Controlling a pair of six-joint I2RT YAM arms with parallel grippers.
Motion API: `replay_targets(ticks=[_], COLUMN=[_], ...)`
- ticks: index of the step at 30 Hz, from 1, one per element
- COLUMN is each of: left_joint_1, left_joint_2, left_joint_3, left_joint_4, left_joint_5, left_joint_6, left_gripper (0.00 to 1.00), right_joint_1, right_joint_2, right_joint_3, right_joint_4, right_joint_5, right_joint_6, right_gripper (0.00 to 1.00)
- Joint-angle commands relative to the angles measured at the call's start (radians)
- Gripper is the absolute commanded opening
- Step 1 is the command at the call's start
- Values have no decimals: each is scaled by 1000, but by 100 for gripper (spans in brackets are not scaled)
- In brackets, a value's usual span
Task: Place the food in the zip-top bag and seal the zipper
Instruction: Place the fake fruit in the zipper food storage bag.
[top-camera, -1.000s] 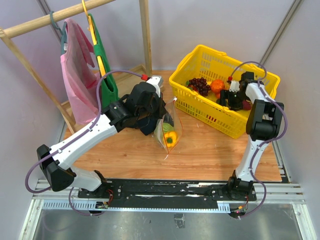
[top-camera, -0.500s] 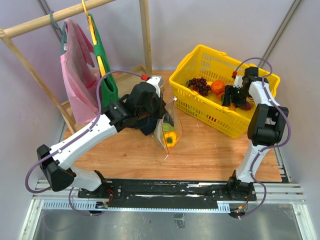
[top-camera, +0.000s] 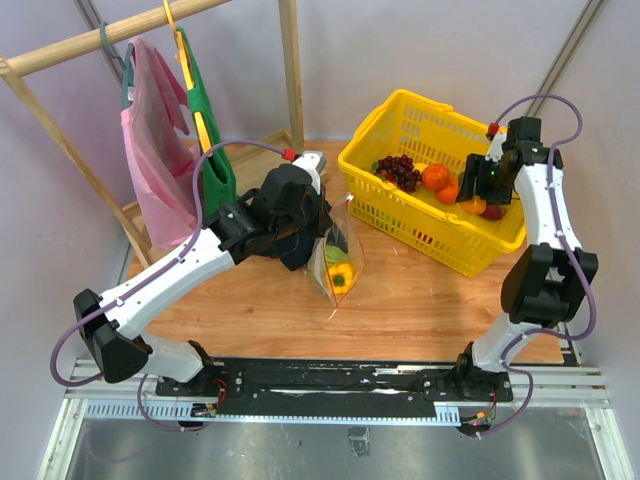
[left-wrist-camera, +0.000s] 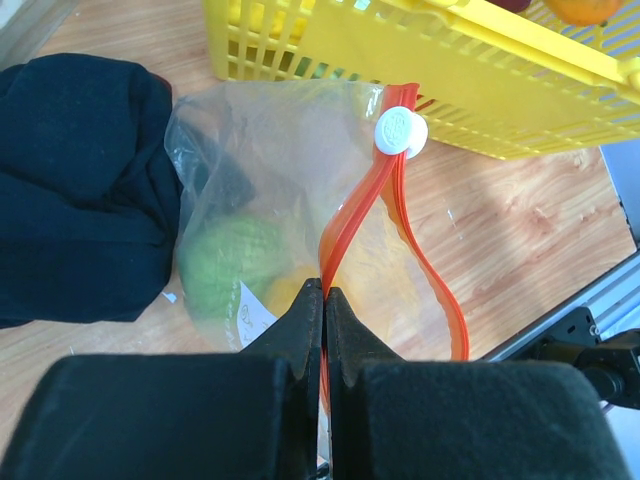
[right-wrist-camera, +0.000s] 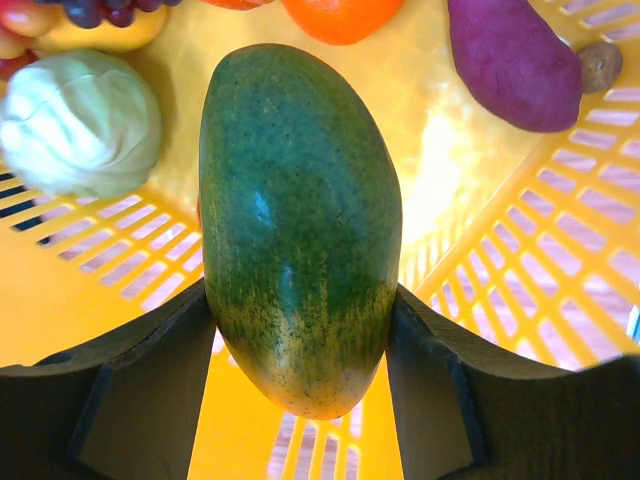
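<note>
Right now my left pincer is pinched tight on the zipper, lifting one lip so the zip-top bag gapes beside the yellow basket — pale green food already lies inside. My right pincer clamps a green mango above the basket, presumably bound for that mouth.
</note>
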Motion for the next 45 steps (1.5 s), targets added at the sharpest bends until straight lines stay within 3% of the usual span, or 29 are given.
replay_targets(ticks=[1,12,22,36,45], left_joint_1=[2,2,2,2,2], left_joint_2=[-7,8,28,45,45], left_joint_3=[12,33,43,72,70], left_joint_4=[25,20,28,30,31], left_joint_5=[-11,-39,-63,-77,-79], left_joint_6=[23,9,-23,-31,-40], left_gripper=[0,0,0,0,0], right_joint_1=[31,125,354,813,953], right_joint_2=[-119,-375,-513,-455,-391], right_joint_3=[23,28,-22,-11,-51], right_joint_4=[-77,-156,-196,-207,-171], right_joint_5=[25,19,-13,-6,-19], right_joint_6=[87,181,291,506,574], right_gripper=[31,31,31,33,34])
